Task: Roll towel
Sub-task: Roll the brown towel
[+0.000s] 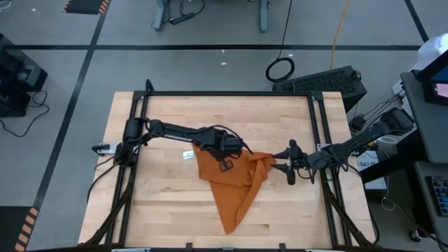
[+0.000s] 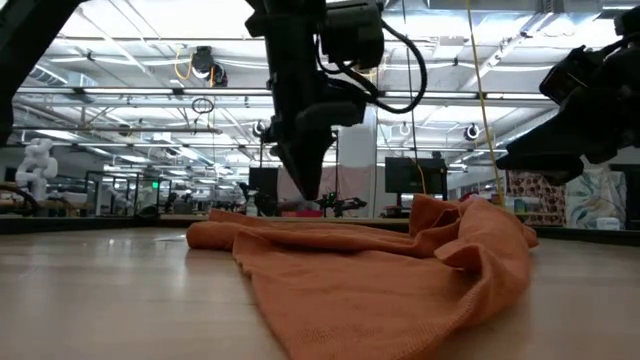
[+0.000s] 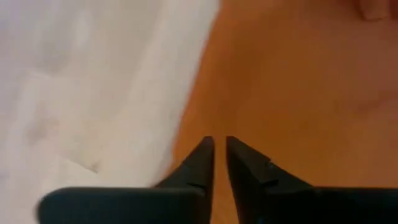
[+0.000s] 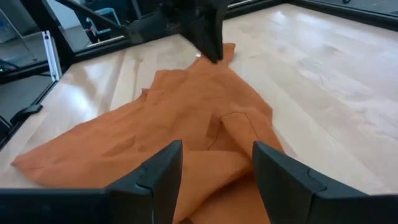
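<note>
the left gripper (image 1: 225, 157), fingers nearly together, sits over the towel (image 1: 234, 185)'s top edge; whether it pinches cloth i cannot tell. the towel lies mid-table, running toward the front edge. the right gripper (image 1: 288, 162), fingers apart, waits beside its right corner.

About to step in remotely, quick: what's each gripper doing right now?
Left gripper: nearly closed, tips at the towel; a grip cannot be told.
Right gripper: open, holding nothing, beside the towel's bunched edge.
</note>
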### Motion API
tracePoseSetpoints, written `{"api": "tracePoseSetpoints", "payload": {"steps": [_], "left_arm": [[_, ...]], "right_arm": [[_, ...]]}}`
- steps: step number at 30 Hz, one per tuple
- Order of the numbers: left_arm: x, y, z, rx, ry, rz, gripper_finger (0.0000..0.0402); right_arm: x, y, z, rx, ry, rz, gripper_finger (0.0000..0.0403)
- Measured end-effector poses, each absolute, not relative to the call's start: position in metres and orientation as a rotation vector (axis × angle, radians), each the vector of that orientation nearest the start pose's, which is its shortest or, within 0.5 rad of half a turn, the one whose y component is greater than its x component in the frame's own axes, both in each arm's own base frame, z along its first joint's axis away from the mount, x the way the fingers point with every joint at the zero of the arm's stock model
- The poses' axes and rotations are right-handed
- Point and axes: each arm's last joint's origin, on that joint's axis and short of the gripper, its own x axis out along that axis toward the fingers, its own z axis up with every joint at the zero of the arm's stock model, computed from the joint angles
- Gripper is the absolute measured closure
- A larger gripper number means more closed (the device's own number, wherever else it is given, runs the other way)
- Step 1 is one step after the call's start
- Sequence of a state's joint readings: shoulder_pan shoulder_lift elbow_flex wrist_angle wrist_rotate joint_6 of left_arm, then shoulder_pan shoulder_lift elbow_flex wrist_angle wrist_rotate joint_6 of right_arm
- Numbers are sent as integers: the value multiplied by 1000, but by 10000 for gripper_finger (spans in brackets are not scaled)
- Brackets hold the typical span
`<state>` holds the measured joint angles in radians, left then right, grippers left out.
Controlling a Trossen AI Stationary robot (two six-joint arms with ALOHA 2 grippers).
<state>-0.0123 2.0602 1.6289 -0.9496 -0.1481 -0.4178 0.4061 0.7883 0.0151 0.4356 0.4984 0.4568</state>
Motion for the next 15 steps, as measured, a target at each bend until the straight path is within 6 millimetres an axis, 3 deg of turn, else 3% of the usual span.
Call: {"api": "tracePoseSetpoints", "payload": {"steps": [5,9,12,15], "left_arm": [[402,-23,181,-163,1384,345,246],[396,-28,170,-171,1406,366,179],[394,-33,156,-195,1412,344,162],[388,-36,145,-190,1433,333,183]], "right_arm": [[134,43,128,302,297,-165,218],[135,43,127,305,305,-169,218],[135,43,127,314,304,-170,218],[135,43,127,319,304,-170,218]]}}
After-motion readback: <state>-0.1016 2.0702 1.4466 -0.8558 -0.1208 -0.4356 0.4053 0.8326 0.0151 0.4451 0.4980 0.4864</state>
